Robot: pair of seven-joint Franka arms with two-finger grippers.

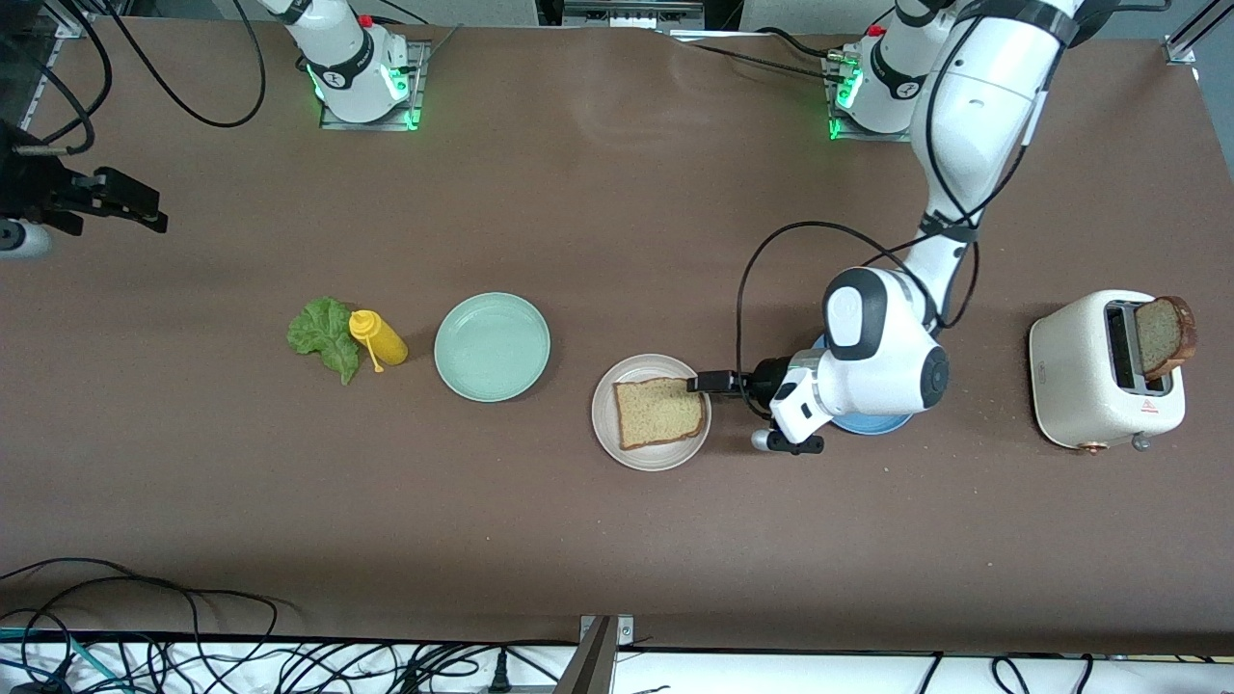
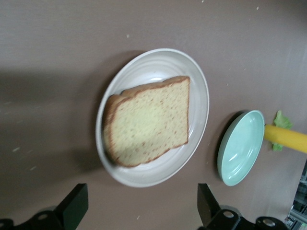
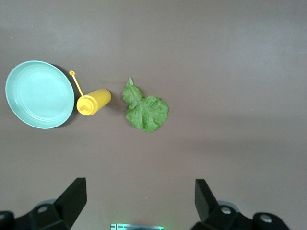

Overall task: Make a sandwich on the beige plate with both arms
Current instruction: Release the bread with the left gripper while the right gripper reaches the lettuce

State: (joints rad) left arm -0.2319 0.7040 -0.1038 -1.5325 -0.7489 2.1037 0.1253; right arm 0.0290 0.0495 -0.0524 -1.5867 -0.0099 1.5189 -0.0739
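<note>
One bread slice (image 1: 658, 411) on beige plate (image 1: 607, 430), mid-table.
Left gripper (image 1: 702, 382) spread wide in the air near the plate, holding nothing; right gripper (image 1: 123, 204) spread, waits at the table's right-arm edge; lettuce leaf (image 1: 324, 336) lies apart.

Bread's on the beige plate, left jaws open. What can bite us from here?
1. The left gripper moves above the table, clear of the bread slice on the beige plate; a careless descent might drag either.
2. The lettuce leaf lies near the yellow bottle; the right gripper, waiting open near the table's edge, may knock the bottle when it picks.
3. The second slice leans in the toaster; pulling might tip the toaster.
</note>
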